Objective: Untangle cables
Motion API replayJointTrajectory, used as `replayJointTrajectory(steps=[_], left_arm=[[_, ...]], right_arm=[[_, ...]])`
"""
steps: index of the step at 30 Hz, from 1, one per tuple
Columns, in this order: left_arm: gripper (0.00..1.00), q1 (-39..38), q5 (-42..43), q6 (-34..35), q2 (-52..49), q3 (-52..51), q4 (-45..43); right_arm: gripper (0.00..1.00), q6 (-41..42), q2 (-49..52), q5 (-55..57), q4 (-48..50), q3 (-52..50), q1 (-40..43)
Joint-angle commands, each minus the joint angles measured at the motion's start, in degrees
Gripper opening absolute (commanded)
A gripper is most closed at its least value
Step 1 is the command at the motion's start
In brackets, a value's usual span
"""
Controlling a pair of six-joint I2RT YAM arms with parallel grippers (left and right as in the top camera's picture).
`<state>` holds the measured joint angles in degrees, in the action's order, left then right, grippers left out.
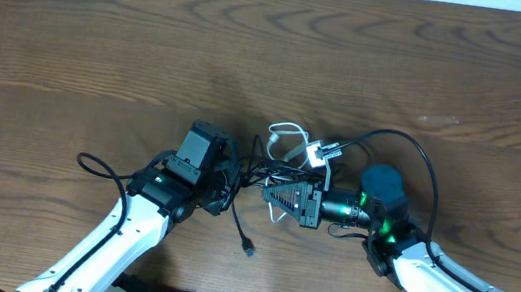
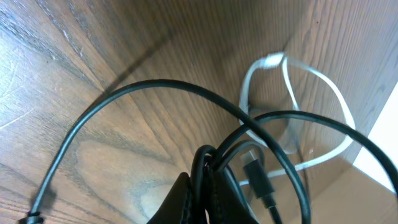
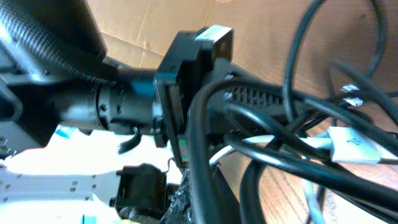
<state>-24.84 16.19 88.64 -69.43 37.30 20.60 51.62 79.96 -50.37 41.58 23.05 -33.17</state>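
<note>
Above the wooden table (image 1: 102, 45) between my claws: thin black cables (image 1: 255, 171), white looped cable (image 1: 287, 132) beyond. Left claw (image 2: 208, 186), right claw (image 1: 269, 194) both clamped on black strands; pull axis left-right.

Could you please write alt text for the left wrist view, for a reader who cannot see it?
The left end effector, at the bottom edge, is shut on thin black cords that arc over the brown wooden table. Beyond them lies a looped thin white cord.
</note>
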Motion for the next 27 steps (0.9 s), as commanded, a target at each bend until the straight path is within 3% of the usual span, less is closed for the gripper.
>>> replayJointTrajectory(steps=[1,3,6,12,16,27], left_arm=[[0.09,0.00,-0.33,-0.52,0.20,0.42,0.11],[0.09,0.00,-0.33,-0.50,0.20,0.42,0.31],[0.09,0.00,-0.33,-0.52,0.20,0.42,0.33],[0.09,0.00,-0.35,-0.52,0.20,0.42,0.33],[0.09,0.00,-0.35,-0.52,0.20,0.42,0.33],[0.09,0.00,-0.39,-0.52,0.20,0.42,2.21]], right_arm=[[0.01,-2.10,-0.13,0.63,-4.90,0.42,-0.09],[0.01,-2.49,-0.13,5.16,-10.01,0.42,-0.02],[0.01,-10.36,-0.15,1.97,-9.38,0.42,-0.02],[0.01,-11.61,-0.15,-20.31,13.70,0.42,0.94],[0.01,-9.22,-0.15,-24.24,23.89,0.42,2.56],[0.01,1.18,-0.13,-10.95,14.71,0.42,12.79]])
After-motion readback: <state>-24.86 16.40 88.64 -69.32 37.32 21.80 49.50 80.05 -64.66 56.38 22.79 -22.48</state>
